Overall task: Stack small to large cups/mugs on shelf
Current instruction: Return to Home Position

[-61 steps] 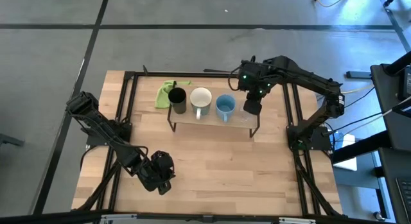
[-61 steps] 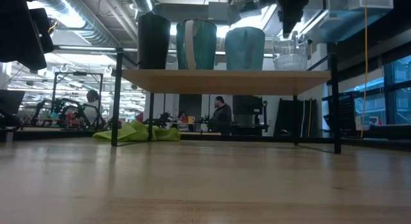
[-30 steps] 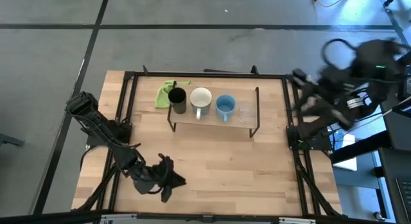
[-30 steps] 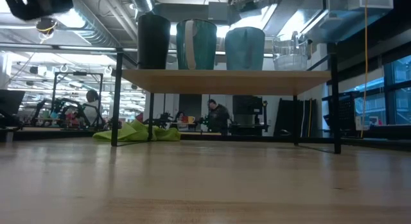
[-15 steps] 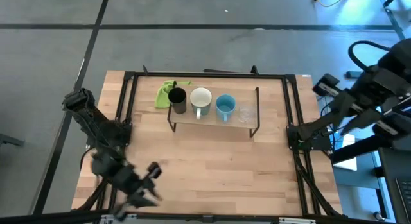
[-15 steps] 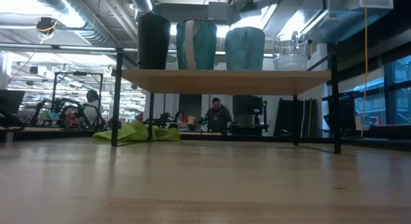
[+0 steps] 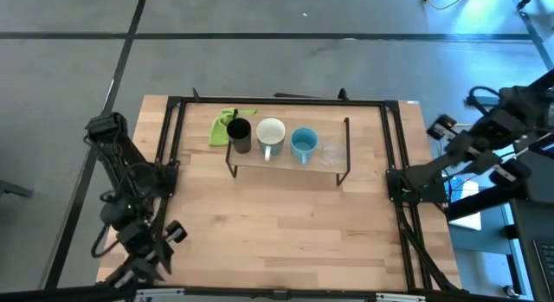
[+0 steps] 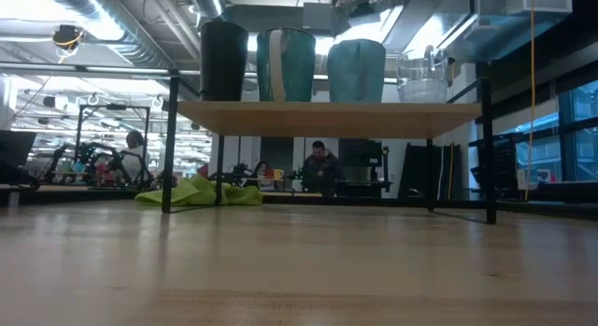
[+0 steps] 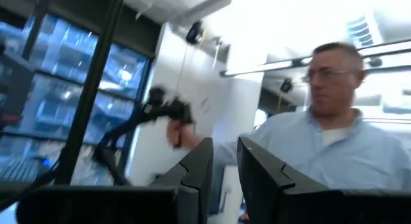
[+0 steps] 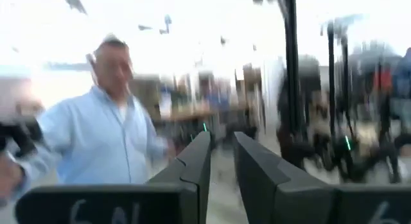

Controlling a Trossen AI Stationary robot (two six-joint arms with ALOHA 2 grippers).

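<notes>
On the shelf (image 7: 286,168) four vessels stand upright in a row on their bases. From the table's left they are the black cup (image 7: 240,134), the white mug (image 7: 271,132), the light blue mug (image 7: 303,144) and the clear cup (image 7: 331,152). In the low view they stand on the board (image 8: 327,108). My left gripper (image 7: 151,250) is at the table's near left corner, empty, its fingers close together (image 9: 225,153). My right gripper (image 7: 446,129) is beyond the table's right edge, empty, its fingers close together (image 10: 222,144).
A green cloth (image 7: 225,125) lies on the table behind the shelf's left end and also shows in the low view (image 8: 201,191). A black frame (image 7: 260,100) runs around the tabletop. A person in a light blue shirt (image 9: 334,153) stands on the near side of the table and also shows in the right wrist view (image 10: 103,140).
My right arm has swung away past the table's right edge and turned outward. My left arm has swung from the near middle of the table toward its near left corner. The four vessels have stayed in place on the shelf.
</notes>
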